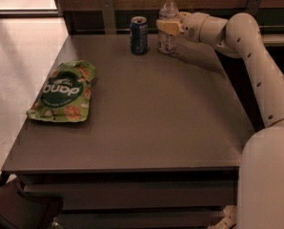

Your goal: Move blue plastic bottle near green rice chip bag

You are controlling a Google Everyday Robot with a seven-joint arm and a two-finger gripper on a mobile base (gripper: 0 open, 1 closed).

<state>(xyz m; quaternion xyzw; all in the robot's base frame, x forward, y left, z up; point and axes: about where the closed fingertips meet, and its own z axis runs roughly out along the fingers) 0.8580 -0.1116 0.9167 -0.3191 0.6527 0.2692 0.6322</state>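
The blue plastic bottle (167, 37), clear with a white cap, stands upright at the back of the table, just right of a dark blue can. My gripper (167, 26) reaches in from the right at the bottle's mid-height. Its tan fingers (164, 27) lie across the bottle's front, shut on it. The bottle's base still rests on the table. The green rice chip bag (63, 92) lies flat near the table's left edge, well to the front left of the bottle.
A dark blue metal can (139, 35) stands just left of the bottle. The brown table (156, 123) has a wooden wall behind it. My arm (256, 66) runs along the table's right side. The floor (23, 56) drops off past the left edge.
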